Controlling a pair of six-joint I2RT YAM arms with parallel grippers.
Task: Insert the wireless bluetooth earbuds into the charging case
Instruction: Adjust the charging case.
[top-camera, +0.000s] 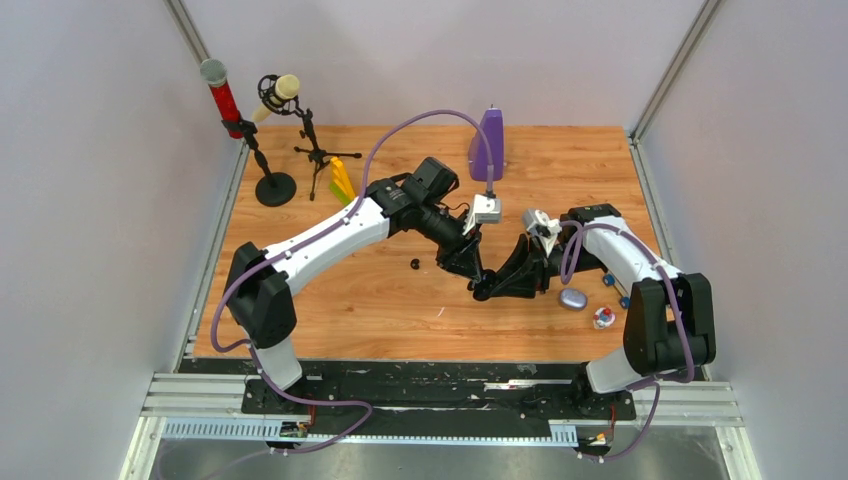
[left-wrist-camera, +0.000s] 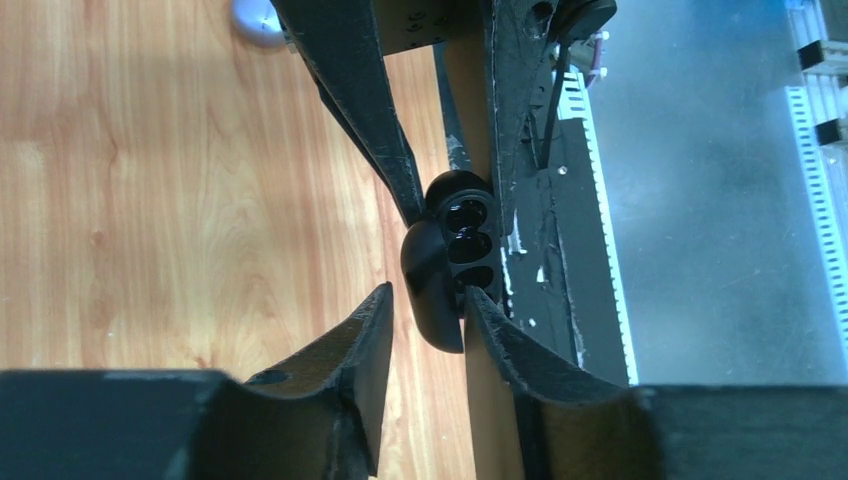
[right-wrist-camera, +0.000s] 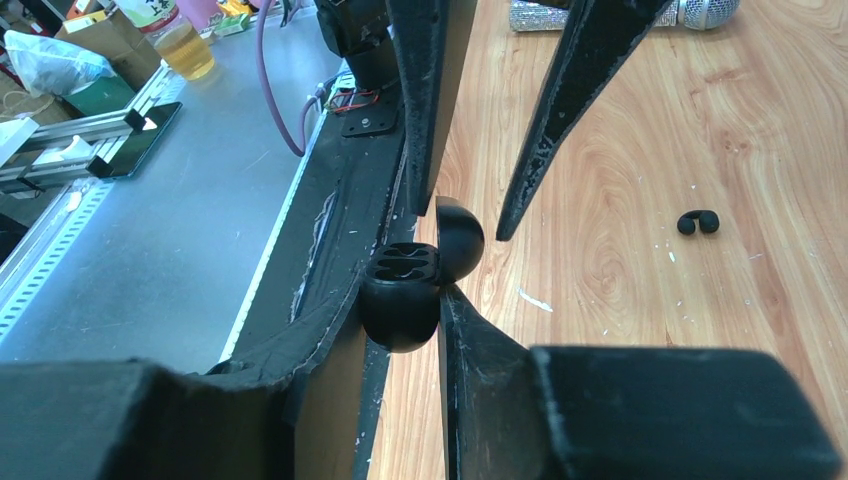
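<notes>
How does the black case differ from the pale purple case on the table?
The black case is open, its sockets showing; the pale purple case looks closed. The black case is gripped by the right gripper; the pale purple case lies free on the table. Both are small and rounded.

No text, brand, number or sign can be read in any view. Dark print is carried on a pale label on a container (right-wrist-camera: 150, 10) at the far left edge of the right wrist view, beyond the grey metal surface, but it is too small and too cropped to be made out. No lettering can be discerned on the glossy black oval charging case (right-wrist-camera: 410, 290), which stands open.
</notes>
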